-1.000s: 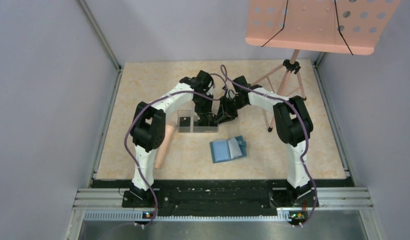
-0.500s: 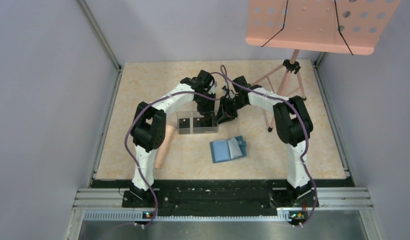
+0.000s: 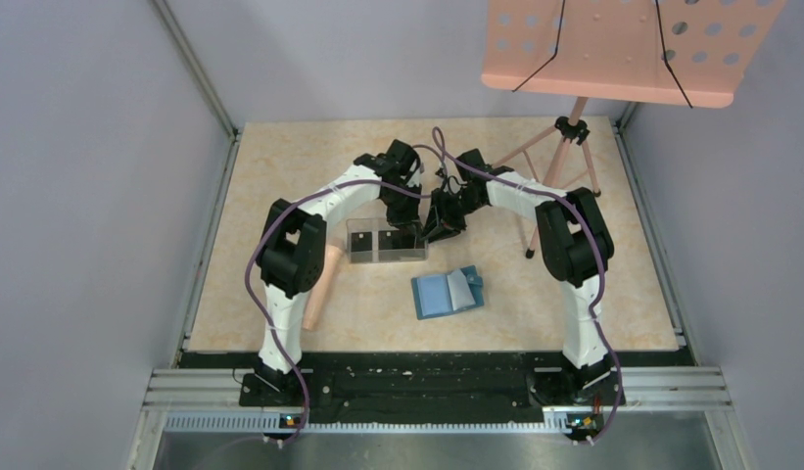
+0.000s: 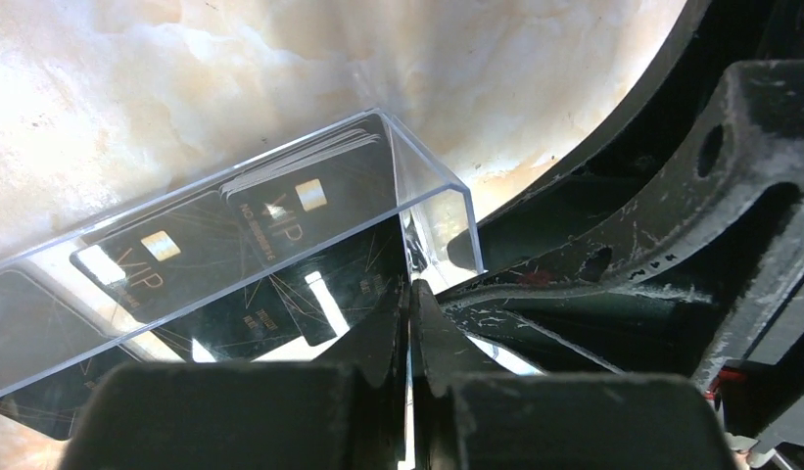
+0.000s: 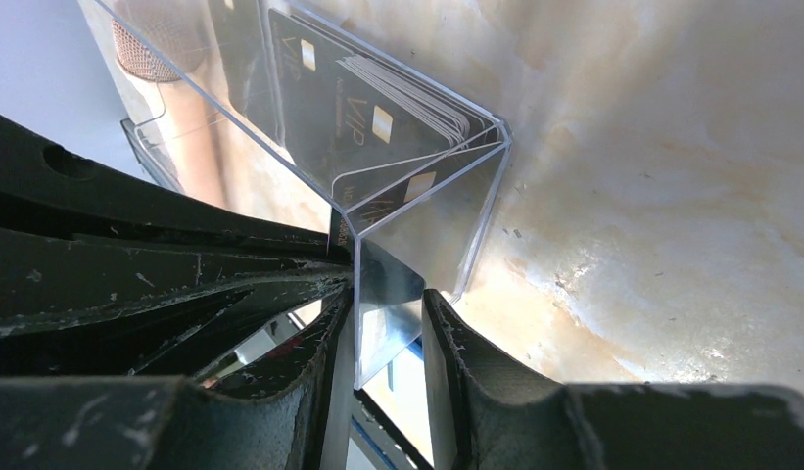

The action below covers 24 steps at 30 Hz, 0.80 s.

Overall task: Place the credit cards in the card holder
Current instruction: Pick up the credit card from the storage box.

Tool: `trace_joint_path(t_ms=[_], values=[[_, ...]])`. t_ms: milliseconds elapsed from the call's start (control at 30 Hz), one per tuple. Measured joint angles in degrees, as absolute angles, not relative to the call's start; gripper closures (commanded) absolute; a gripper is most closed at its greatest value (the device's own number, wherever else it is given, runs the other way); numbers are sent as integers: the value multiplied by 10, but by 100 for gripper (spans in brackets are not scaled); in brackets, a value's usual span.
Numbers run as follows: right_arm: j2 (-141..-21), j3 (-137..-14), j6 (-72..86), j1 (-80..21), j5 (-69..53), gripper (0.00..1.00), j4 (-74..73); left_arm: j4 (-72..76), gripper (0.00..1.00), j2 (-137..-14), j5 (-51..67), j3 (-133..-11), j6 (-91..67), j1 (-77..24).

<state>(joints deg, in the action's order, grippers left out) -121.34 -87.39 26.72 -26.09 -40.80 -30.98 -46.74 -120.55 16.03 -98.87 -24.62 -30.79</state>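
Several black credit cards marked VIP stand stacked inside a clear plastic box; they also show in the right wrist view. My left gripper is shut on the box's thin clear wall at its right end. My right gripper is open, its jaws either side of the box's end wall, with the wall against one finger. The card holder, a teal-blue wallet, lies open on the table in front of the box, apart from both grippers.
A pinkish cylinder lies left of the wallet, next to the left arm. A pink music stand overhangs the back right, and its tripod legs stand behind the right arm. Grey walls enclose the table.
The left gripper has shifted slightly at the box's right end, and the box has moved a little with it. The wallet and the cylinder have not moved.
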Motion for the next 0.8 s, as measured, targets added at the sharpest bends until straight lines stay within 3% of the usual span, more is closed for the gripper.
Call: trace_joint_path(t_ms=[133,433,633,800], values=[[-1212,-874,267,-261,-408,66,-310,-466,100,-1205,163,-988,-252,-306],[-1169,-866,268,-261,-396,39,-309,-446,100,-1178,156,-961,-269,-304],[-1096,-842,272,-260,-385,36,-295,-421,100,-1094,146,-923,-285,-303],[-1021,-754,303,-248,-411,36,-224,-368,100,-1002,156,-868,-310,-290]])
